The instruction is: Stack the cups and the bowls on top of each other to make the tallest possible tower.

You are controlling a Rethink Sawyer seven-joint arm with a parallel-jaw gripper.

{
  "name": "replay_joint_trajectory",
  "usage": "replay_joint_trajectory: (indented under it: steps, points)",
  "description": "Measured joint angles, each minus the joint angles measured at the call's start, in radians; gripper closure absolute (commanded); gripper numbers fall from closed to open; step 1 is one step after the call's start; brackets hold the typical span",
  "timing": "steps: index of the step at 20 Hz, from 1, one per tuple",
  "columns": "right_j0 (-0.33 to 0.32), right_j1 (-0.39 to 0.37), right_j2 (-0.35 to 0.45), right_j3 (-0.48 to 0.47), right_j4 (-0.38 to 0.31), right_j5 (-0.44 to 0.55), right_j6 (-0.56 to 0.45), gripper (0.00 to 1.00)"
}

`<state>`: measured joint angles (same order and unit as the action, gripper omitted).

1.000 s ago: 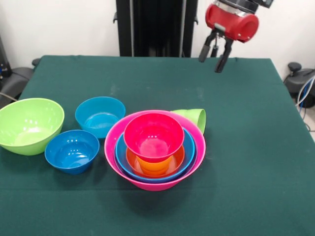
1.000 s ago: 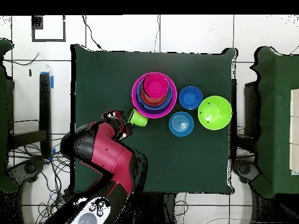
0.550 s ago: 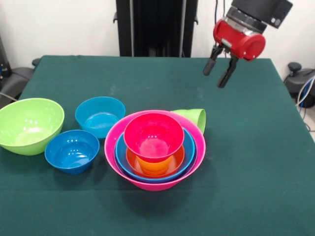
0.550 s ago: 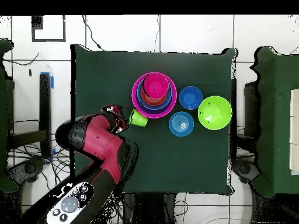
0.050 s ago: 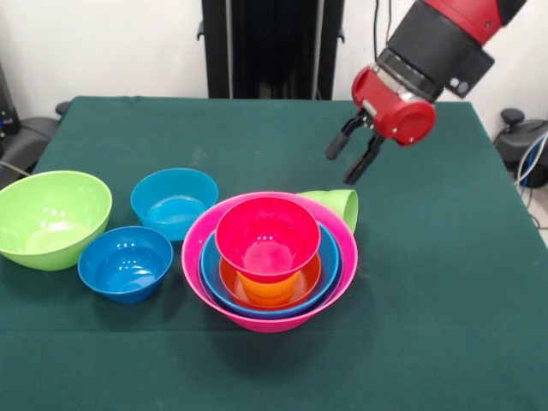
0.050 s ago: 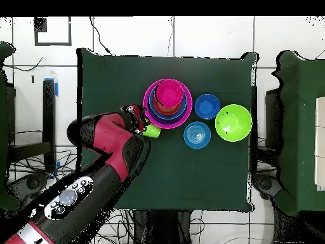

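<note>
I see the gripper (image 5: 349,159) hanging above the table, fingers spread and empty, just above the lime green cup (image 5: 336,205); that cup lies on its side, touching the far rim of the big pink bowl (image 5: 261,318); the tower (image 5: 268,257) nests blue, orange and red-pink bowls inside it; a lime green bowl (image 5: 50,217) and two blue bowls (image 5: 174,201) (image 5: 125,262) stand beside it on the green table (image 5: 445,282).
</note>
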<state>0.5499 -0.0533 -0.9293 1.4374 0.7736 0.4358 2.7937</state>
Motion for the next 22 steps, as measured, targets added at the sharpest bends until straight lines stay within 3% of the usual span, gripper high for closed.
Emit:
replay_joint_trajectory:
  steps: [12, 18, 22]
  points:
    - [0.0, 0.196, -0.149, -0.189, 0.029, 0.161, 0.256, 0.0]
    - [0.005, 0.227, -0.157, -0.249, 0.031, 0.223, 0.353, 0.0]
    - [0.009, 0.229, -0.157, -0.266, 0.031, 0.232, 0.367, 0.0]
